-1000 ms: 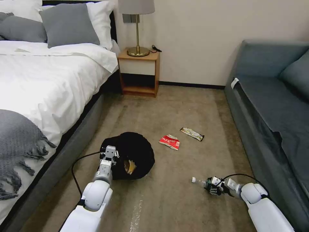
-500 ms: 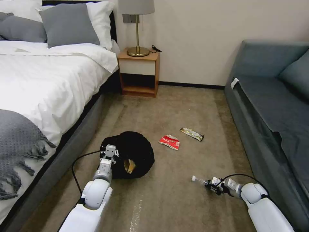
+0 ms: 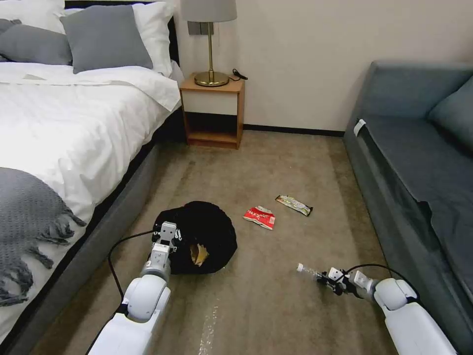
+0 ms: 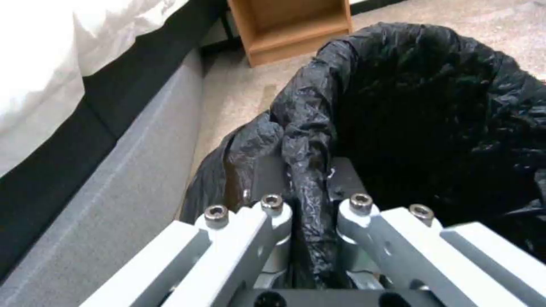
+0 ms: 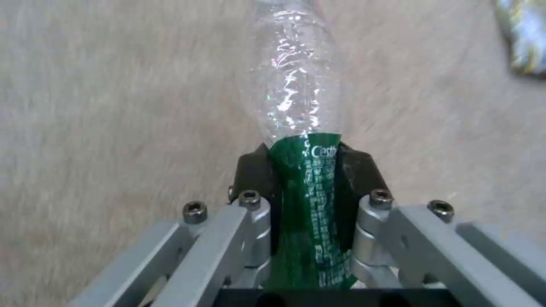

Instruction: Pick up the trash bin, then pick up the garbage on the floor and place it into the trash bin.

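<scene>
Two grippers at work. Left gripper (image 4: 307, 187) clamps the liner rim of the trash bin (image 3: 209, 231), which holds a tan-brown paper wrapper (image 3: 198, 254) (seen through its mouth). Right gripper (image 5: 304, 170) pinches the clear bottle (image 5: 301, 140) at its green label. Snack packet (image 3: 259, 217) and bar wrapper (image 3: 294, 204) lie at the bin's two o'clock.
</scene>
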